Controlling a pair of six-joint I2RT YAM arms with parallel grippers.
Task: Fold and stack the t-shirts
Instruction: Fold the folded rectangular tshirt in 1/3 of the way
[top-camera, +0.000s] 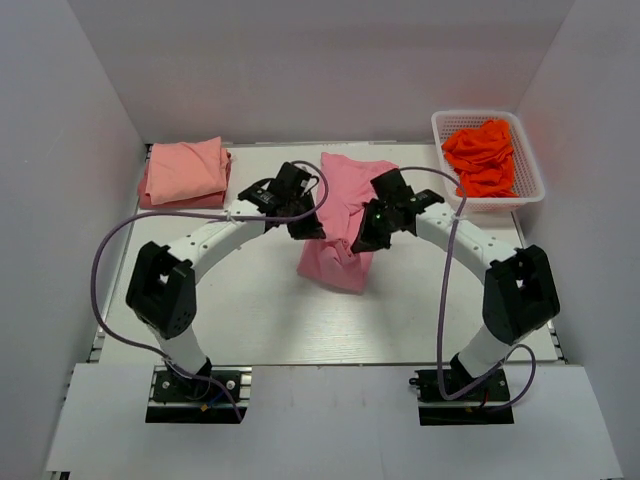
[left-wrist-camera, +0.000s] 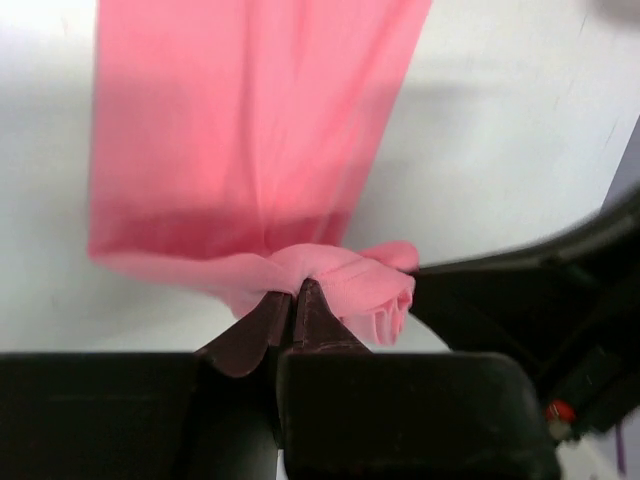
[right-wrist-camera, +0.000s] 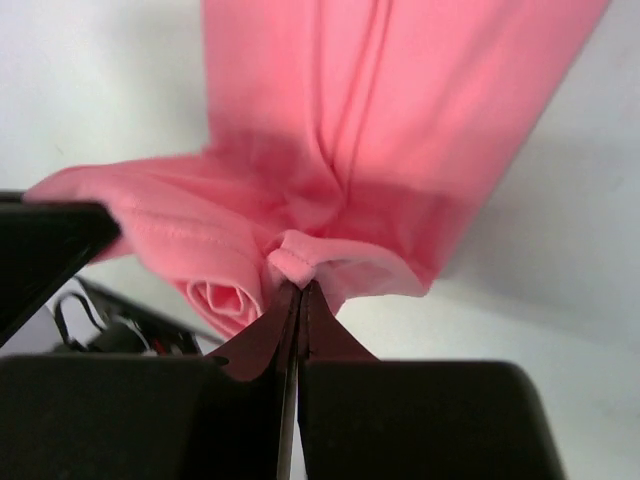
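The rose pink t-shirt (top-camera: 345, 200) hangs between the two pincers, and both have hold of it. The left pincer (left-wrist-camera: 297, 300) is closed tight on a bunched edge, and the right pincer (right-wrist-camera: 300, 292) is closed in the same way on a hem, with no gap between its fingers. From each pincer the cloth runs forward in a stretched band. On the near side of the pincers a bundle of it hangs down to the surface (top-camera: 250, 310); whether it touches, I cannot tell. Well to the left of the left pincer lies the paler salmon t-shirt (top-camera: 185, 170), already folded. Beyond the right pincer, on its right, stands a white basket (top-camera: 528, 165) with orange cloth (top-camera: 485, 155). I judge that the fold of the pink shirt is in hand. The next move calls for both pincers to travel together, level, and to open only when the cloth lies flat.
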